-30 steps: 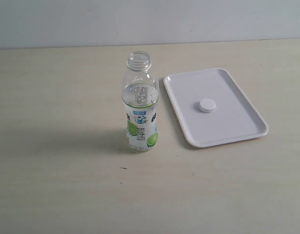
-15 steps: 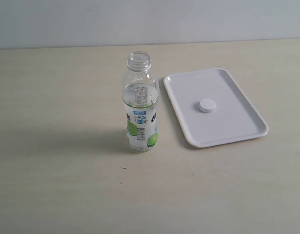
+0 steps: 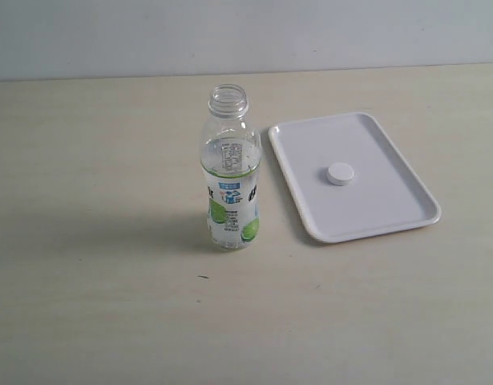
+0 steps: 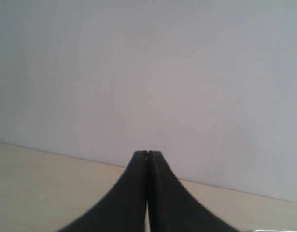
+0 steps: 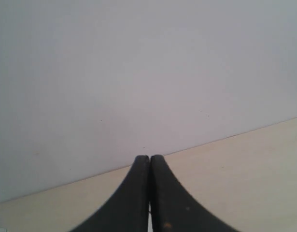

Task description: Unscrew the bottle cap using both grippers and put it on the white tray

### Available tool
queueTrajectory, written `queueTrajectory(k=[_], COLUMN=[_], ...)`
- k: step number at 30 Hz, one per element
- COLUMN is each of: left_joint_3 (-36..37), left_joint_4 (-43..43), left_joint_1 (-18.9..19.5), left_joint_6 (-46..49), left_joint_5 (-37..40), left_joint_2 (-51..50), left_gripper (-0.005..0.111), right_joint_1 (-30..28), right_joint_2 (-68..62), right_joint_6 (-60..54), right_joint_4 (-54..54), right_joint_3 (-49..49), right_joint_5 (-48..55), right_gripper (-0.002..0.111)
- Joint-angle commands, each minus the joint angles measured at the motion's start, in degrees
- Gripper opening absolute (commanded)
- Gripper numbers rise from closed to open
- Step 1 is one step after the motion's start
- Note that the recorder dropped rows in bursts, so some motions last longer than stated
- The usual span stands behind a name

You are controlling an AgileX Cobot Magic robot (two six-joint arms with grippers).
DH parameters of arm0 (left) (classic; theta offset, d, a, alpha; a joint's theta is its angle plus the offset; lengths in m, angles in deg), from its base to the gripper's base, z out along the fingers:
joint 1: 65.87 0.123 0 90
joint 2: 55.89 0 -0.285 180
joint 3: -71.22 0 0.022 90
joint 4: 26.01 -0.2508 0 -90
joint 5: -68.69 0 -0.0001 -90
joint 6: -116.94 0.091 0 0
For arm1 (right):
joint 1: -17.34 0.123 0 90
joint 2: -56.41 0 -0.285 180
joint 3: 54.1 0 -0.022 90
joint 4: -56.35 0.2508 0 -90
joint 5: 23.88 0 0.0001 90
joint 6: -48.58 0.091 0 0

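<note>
The clear bottle (image 3: 231, 172) with its lime label stands upright on the table, its threaded neck open. To its right lies the white tray (image 3: 390, 208), and the small white bottle cap (image 3: 340, 173) rests flat near the tray's middle. Neither arm shows in the exterior view. In the left wrist view my left gripper (image 4: 147, 153) is shut, its black jaws pressed together with nothing between them, facing a pale wall. My right gripper (image 5: 149, 157) is likewise shut and holds nothing, also facing the wall above the table's far edge.
The beige table (image 3: 94, 305) runs back to a pale wall (image 3: 246, 32). A small dark speck (image 3: 202, 277) lies on the table in front of the bottle.
</note>
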Motion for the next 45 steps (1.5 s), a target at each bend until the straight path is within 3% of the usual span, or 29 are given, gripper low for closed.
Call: queueTrajectory(k=[1,11,15,18,21,32,35,38,45], left_joint_3=[0.2,0.2,0.2,0.2,0.2,0.2,0.2,0.2,0.2], left_joint_4=[0.15,0.14,0.14,0.14,0.14,1.86,14.16,30.86,30.61], left_joint_1=[0.11,0.11,-1.78,-5.55,-6.34,-6.34,-6.34,-6.22,-6.22], left_joint_6=[-0.45,-0.33,-2.0,-1.97,-1.97,-3.19,11.52,35.87,38.87], left_joint_5=[0.17,0.17,1.64,12.71,16.7,15.57,15.7,15.8,16.68], left_joint_2=[0.19,0.19,2.24,7.3,7.3,7.3,7.3,7.3,7.3], left_gripper=[0.0,0.0,0.0,0.0,0.0,0.0,0.0,0.0,0.0], right_joint_1=[-0.22,-0.22,-0.22,-0.22,-0.22,-0.22,-0.22,-0.22,-0.22], right_joint_2=[0.36,0.36,0.36,0.36,0.36,0.36,0.36,0.36,0.36], right_joint_6=[-0.05,-0.05,-0.05,-0.05,-0.05,-0.05,-0.05,-0.05,-0.05], right_joint_4=[0.02,0.02,0.02,0.02,0.02,0.13,0.13,0.13,0.13], right_joint_3=[0.27,0.27,0.27,0.27,0.27,0.27,0.27,0.27,0.27], right_joint_5=[-0.29,-0.29,-0.29,-0.29,-0.29,-0.29,-0.29,-0.29,-0.29], right_gripper=[0.0,0.0,0.0,0.0,0.0,0.0,0.0,0.0,0.0])
